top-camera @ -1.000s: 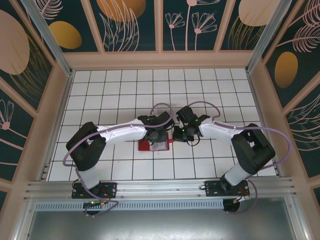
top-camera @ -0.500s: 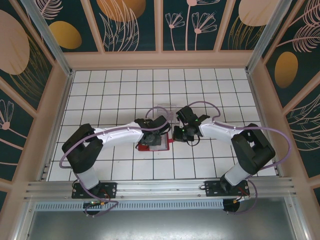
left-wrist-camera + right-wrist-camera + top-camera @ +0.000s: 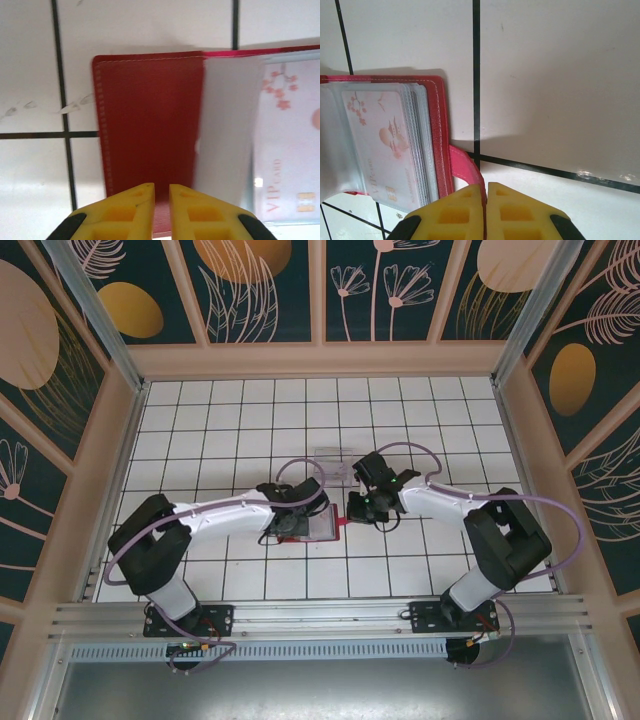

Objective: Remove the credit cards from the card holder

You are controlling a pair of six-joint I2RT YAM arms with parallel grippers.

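From above, you see the red card holder (image 3: 322, 528) open on the white tiled bench (image 3: 220, 430), with floral panels (image 3: 260, 290) around. Left wrist: the left gripper (image 3: 161, 197) is almost closed over its stitched cover (image 3: 150, 125); the grip is unclear. Right wrist: the right gripper (image 3: 485, 195) pinches the tab (image 3: 465, 165); glossy credit cards (image 3: 375, 145) sit in clear sleeves (image 3: 420, 145).

The white, black-jointed left arm (image 3: 225, 512) stretches low and inward, its yellow-fingered left pincer (image 3: 161, 187) pointing down with a narrow slit between the fingers. The matching right arm (image 3: 440, 502) folds at the elbow and reaches inward, and its yellow-fingered right pincer (image 3: 485, 186) is pressed closed.
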